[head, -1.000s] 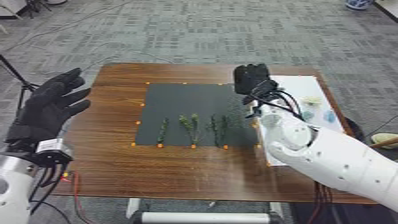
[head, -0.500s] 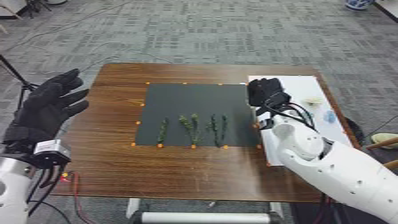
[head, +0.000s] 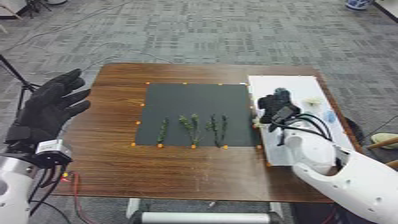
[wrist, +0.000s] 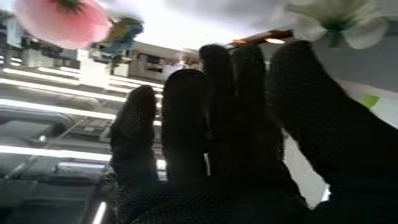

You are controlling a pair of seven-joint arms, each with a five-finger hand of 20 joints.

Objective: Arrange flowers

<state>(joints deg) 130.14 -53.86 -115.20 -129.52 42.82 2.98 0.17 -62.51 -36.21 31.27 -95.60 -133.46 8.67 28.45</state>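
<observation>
Away from the dark mat [head: 195, 100] goes the right robot hand [head: 276, 105], over the white sheet [head: 284, 84] near the bench's [head: 204, 175] right edge: open, empty, probably fetching another bloom!

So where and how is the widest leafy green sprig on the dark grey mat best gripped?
Probably by the narrow stem end nearest the robot, from above: the sprig lies flat, fans out at its far end, and has other sprigs on both sides.
</observation>
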